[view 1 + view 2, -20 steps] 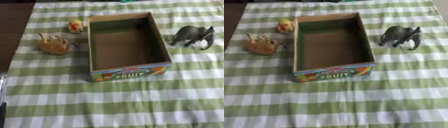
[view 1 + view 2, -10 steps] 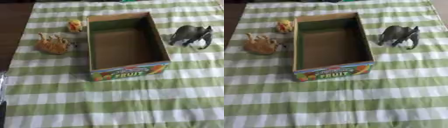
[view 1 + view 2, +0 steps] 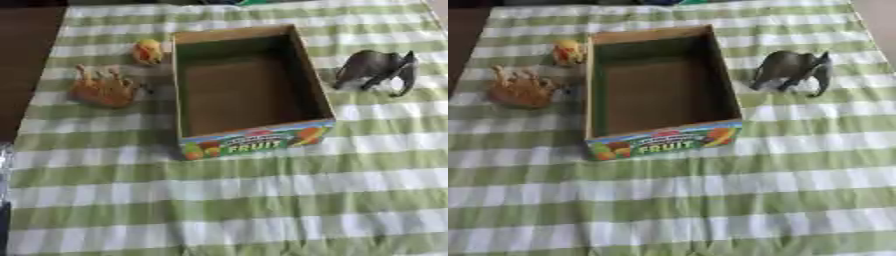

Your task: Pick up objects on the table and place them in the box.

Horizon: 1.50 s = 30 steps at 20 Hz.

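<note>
A green-and-white checked cloth (image 3: 262, 200) covers the desk, with a strip of dark brown desk (image 3: 26, 60) showing bare along the left edge. Near the middle of the cloth stands an open cardboard box (image 3: 248, 140), its inside brown and empty, its near wall printed with bright fruit pictures and the word FRUIT. 3 toys lie around it on the cloth, none of them in the box. To the right of the box, near its far corner but apart from it, stands a grey elephant (image 3: 376, 70), upright on its legs with its trunk hanging down on the right side. To the left of the box lies an orange-brown animal figure (image 3: 103, 89), near the box wall but not touching it; its kind is hard to make out. Beyond that figure, just beside the box's far left corner, sits a small yellow and orange toy (image 3: 147, 51), too small to tell what it is. Neither robot hand shows in either view, so how open they are cannot be told, and nothing is seen being held.
</note>
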Each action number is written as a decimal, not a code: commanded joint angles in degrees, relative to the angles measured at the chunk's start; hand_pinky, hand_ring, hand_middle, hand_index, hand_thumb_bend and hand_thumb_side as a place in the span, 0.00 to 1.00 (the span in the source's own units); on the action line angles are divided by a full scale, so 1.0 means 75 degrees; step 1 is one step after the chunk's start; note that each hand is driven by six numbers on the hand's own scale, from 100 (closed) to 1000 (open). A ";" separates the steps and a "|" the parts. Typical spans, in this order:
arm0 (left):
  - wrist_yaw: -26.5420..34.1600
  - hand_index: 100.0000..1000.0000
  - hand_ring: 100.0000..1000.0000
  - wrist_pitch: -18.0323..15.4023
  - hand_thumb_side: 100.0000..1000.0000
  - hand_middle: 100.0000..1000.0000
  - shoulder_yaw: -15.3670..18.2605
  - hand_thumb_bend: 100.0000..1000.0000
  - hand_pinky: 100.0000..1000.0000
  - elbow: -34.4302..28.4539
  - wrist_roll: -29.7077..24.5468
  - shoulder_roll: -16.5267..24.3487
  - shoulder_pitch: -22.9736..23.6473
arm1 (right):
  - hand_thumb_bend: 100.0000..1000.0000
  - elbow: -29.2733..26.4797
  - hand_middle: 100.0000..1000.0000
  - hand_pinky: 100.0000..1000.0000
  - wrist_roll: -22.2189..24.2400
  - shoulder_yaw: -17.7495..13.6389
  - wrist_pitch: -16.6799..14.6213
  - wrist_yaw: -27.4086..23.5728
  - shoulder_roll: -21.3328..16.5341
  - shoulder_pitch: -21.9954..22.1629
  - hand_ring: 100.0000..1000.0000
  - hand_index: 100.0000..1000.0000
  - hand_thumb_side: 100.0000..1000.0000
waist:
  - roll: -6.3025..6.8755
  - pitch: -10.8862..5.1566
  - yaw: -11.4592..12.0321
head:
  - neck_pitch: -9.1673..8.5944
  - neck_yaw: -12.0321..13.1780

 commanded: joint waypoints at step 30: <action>0.0021 0.82 0.57 0.0045 1.00 0.61 -0.0117 0.00 0.55 -0.0149 -0.0178 0.0175 -0.0015 | 0.31 0.3515 0.83 0.81 0.5276 0.1533 -0.2299 0.1468 0.0252 -0.2145 0.92 0.89 0.98 | -0.0058 -0.0149 0.0074 | -0.0154 -0.0119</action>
